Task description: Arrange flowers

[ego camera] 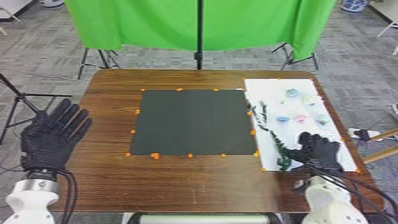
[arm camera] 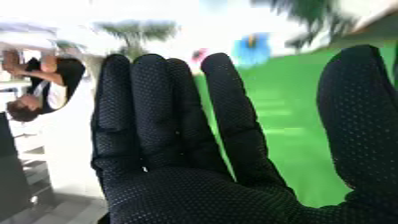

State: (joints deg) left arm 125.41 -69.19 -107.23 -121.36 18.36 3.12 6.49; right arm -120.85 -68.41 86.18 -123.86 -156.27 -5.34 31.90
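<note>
Lying greenery (ego camera: 284,161): leafy sprigs stretch along the right side of the black mat (ego camera: 191,122), the fuller one just off its near right corner.
Pink flower (ego camera: 300,118): right of the mat, beyond the greenery, with a blue flower (ego camera: 283,119) between it and the mat.
White sheet (ego camera: 266,90): just beside the mat's right edge, serving, I'd guess, as a supply spot, blooms spread apart so each can be picked singly.
Black mat: probably where the arrangement should go; I see no stem on it.
Right hand (ego camera: 324,150): right of the mat's near corner, over by the fuller sprig, fingers straight and thumb apart, grasping nothing I can make out. Perhaps it's there to take greenery first; whether it touches the leaves, I can't tell.
Left hand (ego camera: 53,132): well left of the mat, released, fingers spread, presumably kept out of the way.
Wrist view: gives the right hand's straight fingers clearly, which the head view leaves bunched and dark; the head view instead gives its position by the mat.
</note>
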